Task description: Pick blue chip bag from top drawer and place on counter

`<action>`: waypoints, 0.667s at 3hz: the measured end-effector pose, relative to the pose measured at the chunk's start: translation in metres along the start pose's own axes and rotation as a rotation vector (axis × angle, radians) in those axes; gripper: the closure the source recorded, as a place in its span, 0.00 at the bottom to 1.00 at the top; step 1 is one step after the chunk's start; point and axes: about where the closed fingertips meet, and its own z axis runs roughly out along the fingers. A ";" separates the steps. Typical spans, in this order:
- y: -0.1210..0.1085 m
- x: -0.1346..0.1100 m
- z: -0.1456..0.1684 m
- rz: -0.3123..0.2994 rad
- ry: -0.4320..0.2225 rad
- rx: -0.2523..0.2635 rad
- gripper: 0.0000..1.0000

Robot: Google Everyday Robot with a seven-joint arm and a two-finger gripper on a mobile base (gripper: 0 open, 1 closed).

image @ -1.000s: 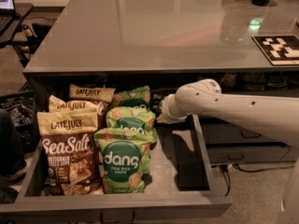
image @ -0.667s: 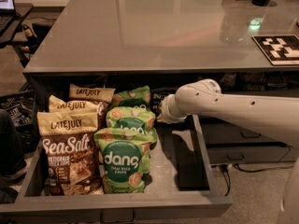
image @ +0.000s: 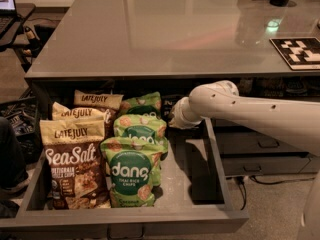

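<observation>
The top drawer (image: 218,170) is pulled open below the counter (image: 165,29). My white arm (image: 240,106) reaches in from the right to the drawer's back. The gripper (image: 173,115) is at the arm's end, low at the back of the drawer, right of the green bags. A small dark bag (image: 168,104), probably the blue chip bag, shows only as a dark patch right at the gripper. The arm and the counter's shadow hide most of it.
Green "dang" bags (image: 131,171) stand in the drawer's middle and brown "Late July" bags (image: 75,161) at its left. A black-and-white marker tile (image: 299,51) lies on the counter's right. Narrower drawers with handles (image: 265,144) are under the arm.
</observation>
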 end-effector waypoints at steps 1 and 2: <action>-0.011 0.010 -0.023 0.031 0.065 0.010 1.00; -0.015 0.018 -0.046 0.080 0.131 0.027 1.00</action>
